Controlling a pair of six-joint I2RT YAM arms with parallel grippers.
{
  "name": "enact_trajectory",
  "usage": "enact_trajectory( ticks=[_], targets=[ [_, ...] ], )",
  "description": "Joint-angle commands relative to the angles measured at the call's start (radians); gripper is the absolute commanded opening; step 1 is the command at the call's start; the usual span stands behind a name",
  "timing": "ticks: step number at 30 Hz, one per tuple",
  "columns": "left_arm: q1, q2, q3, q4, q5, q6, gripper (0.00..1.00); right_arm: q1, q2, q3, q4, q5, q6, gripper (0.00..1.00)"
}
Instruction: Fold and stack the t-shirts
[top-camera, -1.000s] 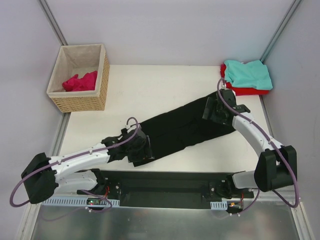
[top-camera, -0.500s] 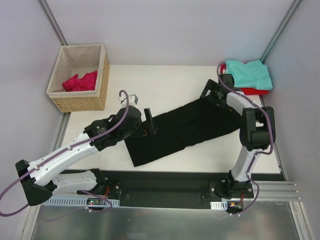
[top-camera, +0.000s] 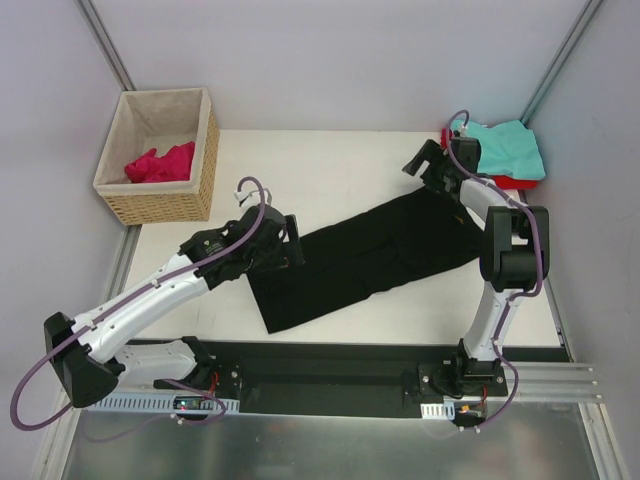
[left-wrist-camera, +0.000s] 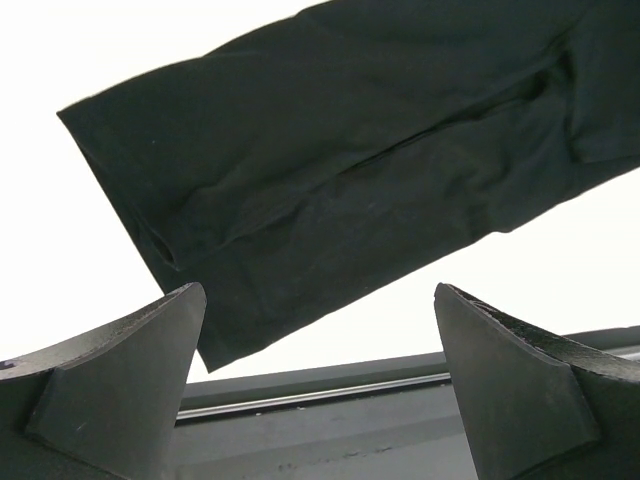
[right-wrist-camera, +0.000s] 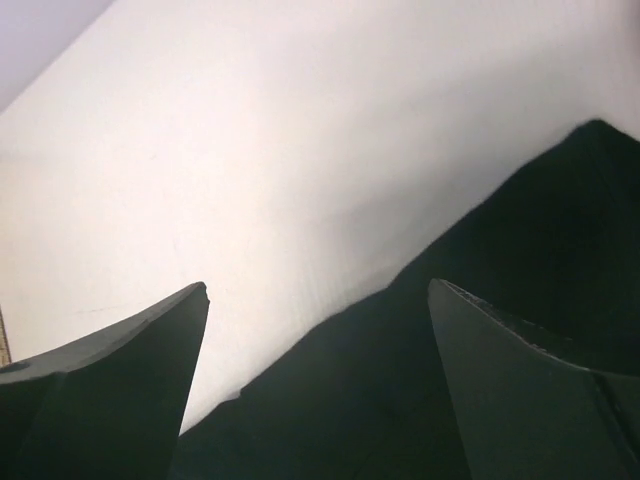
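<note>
The large black t-shirt (top-camera: 365, 255) lies as a long folded strip slanting across the table (top-camera: 320, 170). My left gripper (top-camera: 290, 243) hovers open over the strip's left end, nothing between its fingers; its wrist view shows that black t-shirt (left-wrist-camera: 350, 170) flat below the left gripper (left-wrist-camera: 318, 290). At the strip's far right end my right gripper (top-camera: 422, 168) stands open and empty, above the edge of the black cloth (right-wrist-camera: 560, 220), seen past the right gripper (right-wrist-camera: 318, 285). The teal t-shirt (top-camera: 503, 147) rests on the red t-shirt (top-camera: 500, 182) at the back right. The magenta-pink t-shirt (top-camera: 160, 163) lies crumpled in the basket.
A wicker basket (top-camera: 208, 150) with beige lining stands at the back left corner. A dark rail (top-camera: 330, 375) with the arm bases runs along the near edge. Grey walls close in the back and both sides.
My left gripper opened, let go of the black shirt's left end and moved away from the near edge. The right gripper drew back toward the far right corner, still open.
</note>
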Motion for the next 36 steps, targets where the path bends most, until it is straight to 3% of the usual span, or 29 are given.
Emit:
enact_trajectory(
  ticks=[1, 30, 36],
  targets=[
    [0.011, 0.043, 0.039, -0.012, 0.019, 0.030, 0.99, -0.015, -0.019, 0.058, 0.057, -0.042, 0.009, 0.96],
    [0.063, 0.051, 0.015, 0.008, 0.047, 0.042, 0.99, -0.030, 0.095, 0.052, 0.065, -0.043, 0.049, 0.96],
    [0.092, 0.054, 0.001, 0.023, 0.063, 0.051, 0.99, -0.032, 0.159, 0.101, 0.003, -0.024, 0.066, 0.96]
  ],
)
